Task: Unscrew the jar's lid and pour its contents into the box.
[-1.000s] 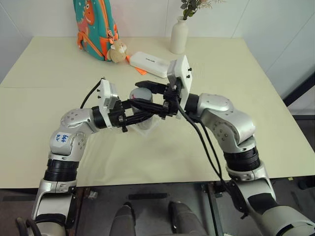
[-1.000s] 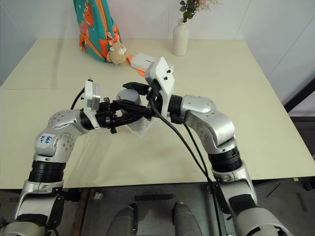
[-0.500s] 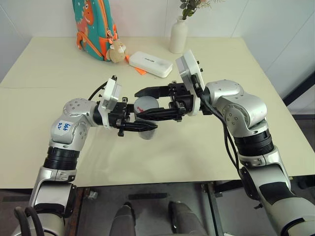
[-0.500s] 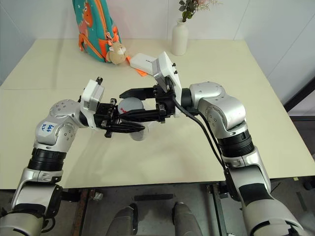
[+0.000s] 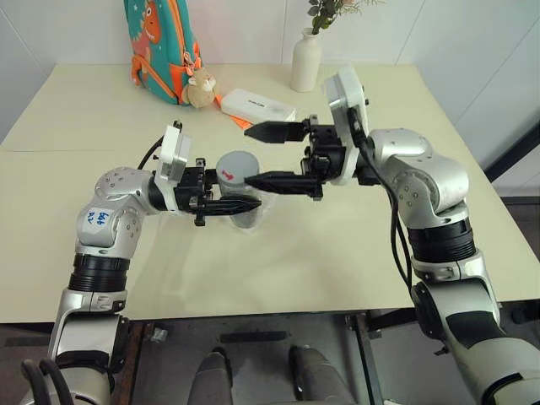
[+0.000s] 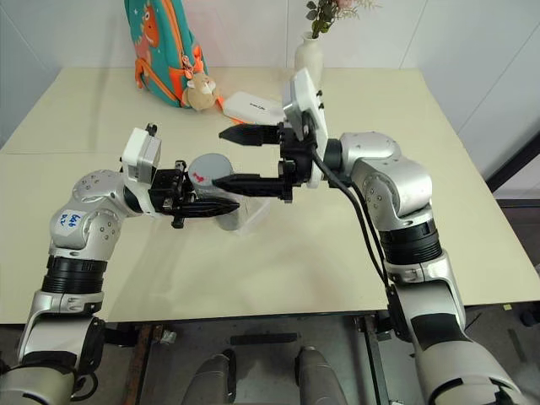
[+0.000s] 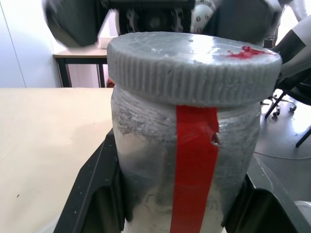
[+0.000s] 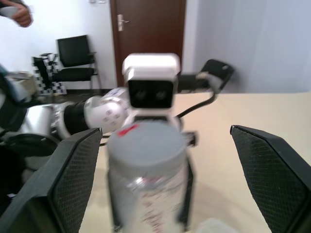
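Left end effector point(image 5: 240, 205) clamps jar point(image 5: 245, 207) upright. Right end effector point(image 5: 263, 157) wide open, empty, just beside and slightly above lid point(image 5: 237, 164), fingers level.

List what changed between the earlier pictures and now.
The right gripper let go of the lid, opened wide and drew back up and to the right. The left gripper stays shut on the jar, lid still on. The vase, white case and backpack kept their places.
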You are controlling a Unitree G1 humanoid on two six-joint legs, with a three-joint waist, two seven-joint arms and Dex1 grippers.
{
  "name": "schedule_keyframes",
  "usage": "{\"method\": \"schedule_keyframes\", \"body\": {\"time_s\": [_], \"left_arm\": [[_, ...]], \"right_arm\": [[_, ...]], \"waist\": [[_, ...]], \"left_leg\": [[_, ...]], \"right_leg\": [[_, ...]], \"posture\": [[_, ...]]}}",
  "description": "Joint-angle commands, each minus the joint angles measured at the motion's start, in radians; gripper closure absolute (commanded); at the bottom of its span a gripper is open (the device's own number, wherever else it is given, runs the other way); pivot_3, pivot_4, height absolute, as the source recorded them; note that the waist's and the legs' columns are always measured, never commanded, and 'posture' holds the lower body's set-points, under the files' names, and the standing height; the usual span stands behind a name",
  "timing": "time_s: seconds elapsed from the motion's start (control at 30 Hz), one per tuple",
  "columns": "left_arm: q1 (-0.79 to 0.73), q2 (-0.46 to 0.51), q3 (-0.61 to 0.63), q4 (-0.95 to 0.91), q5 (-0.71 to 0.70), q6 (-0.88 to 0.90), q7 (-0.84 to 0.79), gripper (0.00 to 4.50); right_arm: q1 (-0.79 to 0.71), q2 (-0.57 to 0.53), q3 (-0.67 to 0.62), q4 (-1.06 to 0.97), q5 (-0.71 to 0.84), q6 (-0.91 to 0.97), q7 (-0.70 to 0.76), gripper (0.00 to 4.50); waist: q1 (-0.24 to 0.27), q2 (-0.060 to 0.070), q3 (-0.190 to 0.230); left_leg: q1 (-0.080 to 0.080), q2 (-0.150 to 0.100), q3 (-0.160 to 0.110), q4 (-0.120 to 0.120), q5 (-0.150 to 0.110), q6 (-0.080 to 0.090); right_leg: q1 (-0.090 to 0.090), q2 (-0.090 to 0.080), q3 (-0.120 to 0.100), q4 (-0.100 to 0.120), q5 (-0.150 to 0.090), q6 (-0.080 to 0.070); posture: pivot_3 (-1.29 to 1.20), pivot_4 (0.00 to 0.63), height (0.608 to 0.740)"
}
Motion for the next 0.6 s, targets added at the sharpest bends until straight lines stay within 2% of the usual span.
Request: {"method": "schedule_keyframes", "body": {"time_s": [0.03, 0.27, 0.4, 0.6], "left_arm": [[0.017, 0.012, 0.026, -0.041, -0.005, -0.002, 0.017, 2.56], [0.014, -0.001, 0.015, -0.037, 0.004, -0.008, 0.037, 2.56], [0.003, -0.007, 0.009, -0.031, 0.007, -0.009, 0.04, 2.56], [-0.008, -0.014, 0.001, -0.032, 0.007, -0.007, 0.041, 2.56]], "right_arm": [[0.013, 0.011, -0.002, -0.102, 0.009, 0.013, -0.044, 0.03], [0.07, 0.088, 0.07, -0.207, -0.027, 0.057, -0.171, 0.03], [0.061, 0.13, 0.092, -0.177, -0.082, 0.037, -0.238, 0.03], [0.032, 0.149, 0.089, -0.11, -0.12, 0.01, -0.257, 0.03]], "waist": [[0.0, 0.0, 0.0], [0.0, 0.0, 0.0], [0.001, 0.0, 0.0], [0.001, 0.0, 0.0]], "left_leg": [[0.0, 0.0, 0.0, 0.0, 0.0, 0.0], [0.0, 0.0, 0.0, 0.0, 0.0, 0.0], [0.0, 0.0, 0.0, 0.001, 0.001, 0.0], [0.0, 0.0, 0.0, 0.001, 0.001, 0.0]], "right_leg": [[0.0, 0.0, 0.0, 0.0, 0.0, 0.0], [0.0, 0.0, 0.0, 0.001, 0.0, 0.0], [0.0, 0.0, 0.0, 0.002, 0.0, 0.0], [0.0, 0.0, 0.0, 0.002, 0.0, 0.0]], "posture": [[0.0, 0.15, 0.74], [0.0, 0.15, 0.74], [0.0, 0.15, 0.74], [0.0, 0.15, 0.74]]}}
